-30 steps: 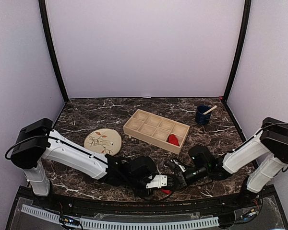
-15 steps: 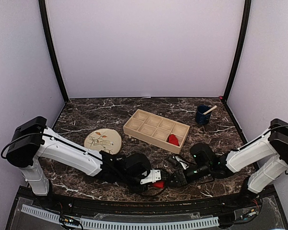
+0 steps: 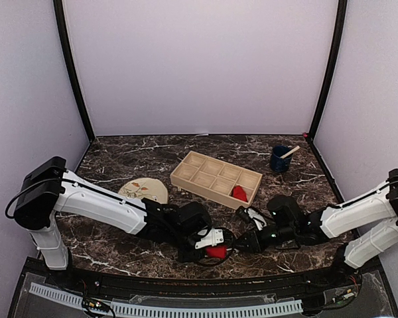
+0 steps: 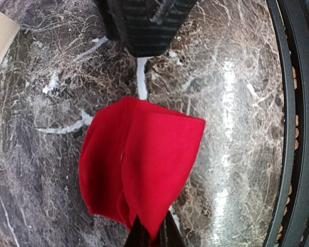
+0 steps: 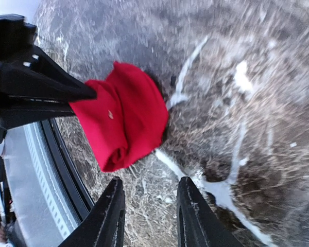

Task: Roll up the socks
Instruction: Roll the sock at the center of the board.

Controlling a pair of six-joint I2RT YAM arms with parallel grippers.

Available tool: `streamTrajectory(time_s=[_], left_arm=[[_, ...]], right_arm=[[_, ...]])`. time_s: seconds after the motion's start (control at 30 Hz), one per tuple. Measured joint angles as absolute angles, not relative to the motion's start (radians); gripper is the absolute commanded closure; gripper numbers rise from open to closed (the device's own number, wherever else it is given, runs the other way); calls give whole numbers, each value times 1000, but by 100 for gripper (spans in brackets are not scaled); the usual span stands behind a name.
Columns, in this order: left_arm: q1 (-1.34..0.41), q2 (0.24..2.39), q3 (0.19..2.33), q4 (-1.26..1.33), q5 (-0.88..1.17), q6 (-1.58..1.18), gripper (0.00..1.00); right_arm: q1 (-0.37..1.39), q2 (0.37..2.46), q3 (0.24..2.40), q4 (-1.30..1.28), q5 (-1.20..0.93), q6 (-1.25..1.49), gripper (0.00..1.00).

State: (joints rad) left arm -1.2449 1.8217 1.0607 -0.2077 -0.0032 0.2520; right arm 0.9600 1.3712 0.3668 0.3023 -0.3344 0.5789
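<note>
Sock (image 3: 217,252) sits at the lower centre of the top view, on the marble table (image 3: 119,165) near its front edge, a red folded bundle. My left gripper (image 3: 211,244) comes in from the left and has its fingers clamped together on one edge of the bundle. In the left wrist view the red cloth fills the middle of the frame and narrows to the pinch at the bottom edge. Most of the bundle lies on the marble.

My right gripper (image 3: 242,243) faces it from the right, just beside the sock but not touching it. In the right wrist view its 2 fingers (image 5: 113,216) stand apart at the bottom of the frame, with only bare marble between them. The sock lies above them in that frame, and the left gripper's dark fingers grip it from the left.

A second sock (image 3: 239,193), also red, lies in a compartment of the wooden tray's (image 3: 205,173) near row, toward the right end. A plate (image 3: 149,191) shows left of the tray, partly behind my left arm. A blue cup (image 3: 279,161) holding a stick (image 3: 290,152) stands in the upper right of the table.
</note>
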Motion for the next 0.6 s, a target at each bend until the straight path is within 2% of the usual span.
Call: streamTrajectory(time_s=[0.27,0.6], left_arm=[[-1176,1863,1130,-284,171,242,100],[-1138,1925,1203,-335,340,240,100]], right_arm=[[1050,1275,363,240,-120,485,73],[1241,1195,320,239,167,419,70]])
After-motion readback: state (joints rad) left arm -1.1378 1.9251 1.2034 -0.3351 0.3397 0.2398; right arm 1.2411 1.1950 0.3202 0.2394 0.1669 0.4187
